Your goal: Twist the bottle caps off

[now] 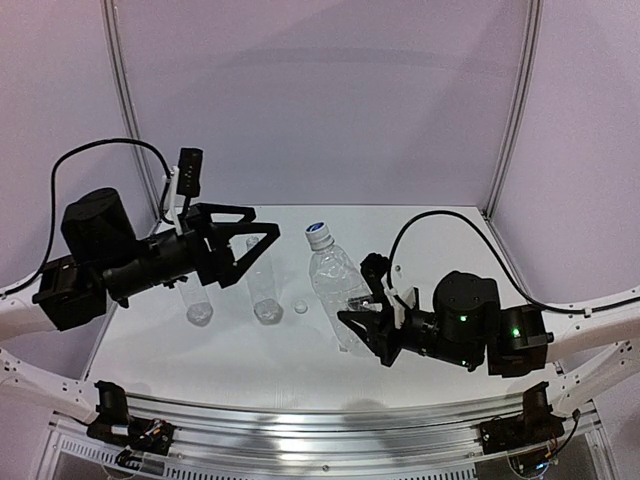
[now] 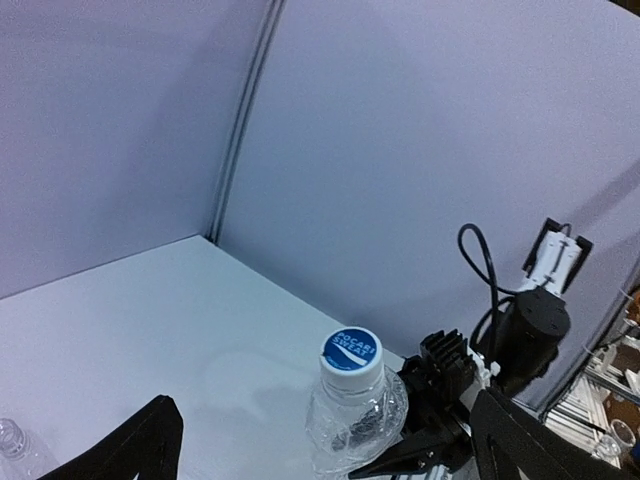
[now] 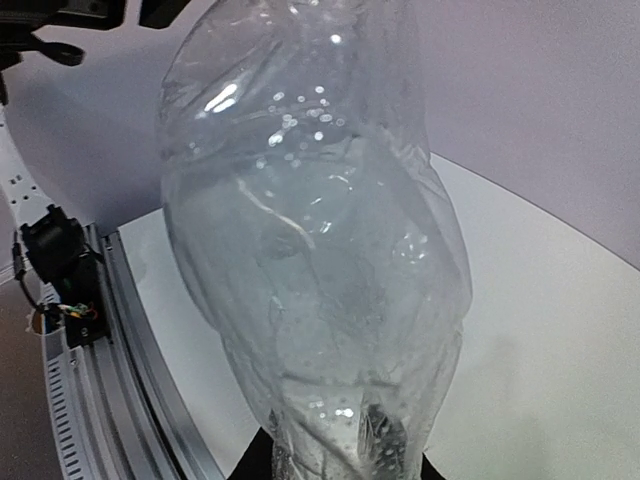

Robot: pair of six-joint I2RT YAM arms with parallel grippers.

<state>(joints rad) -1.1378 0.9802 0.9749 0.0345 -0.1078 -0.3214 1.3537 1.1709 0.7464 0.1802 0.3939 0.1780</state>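
Note:
My right gripper [image 1: 362,322] is shut on the lower body of a clear crinkled bottle [image 1: 335,285] and holds it tilted, neck up and to the left. Its cap [image 1: 318,235], white with a blue top, is on the neck [image 2: 352,360]. That bottle [image 3: 310,250] fills the right wrist view, so the fingers are almost hidden. My left gripper [image 1: 250,255] stands wide open and empty, left of this cap and above two other bottles [image 1: 265,295] [image 1: 198,302]. One open bottle neck [image 2: 12,438] shows at the left wrist view's edge. A small loose cap [image 1: 300,307] lies on the table.
White walls with metal frame posts [image 1: 125,100] [image 1: 515,100] close the back and sides. An aluminium rail [image 1: 320,420] runs along the near edge. The right arm's black body [image 2: 530,320] sits just right of the held bottle.

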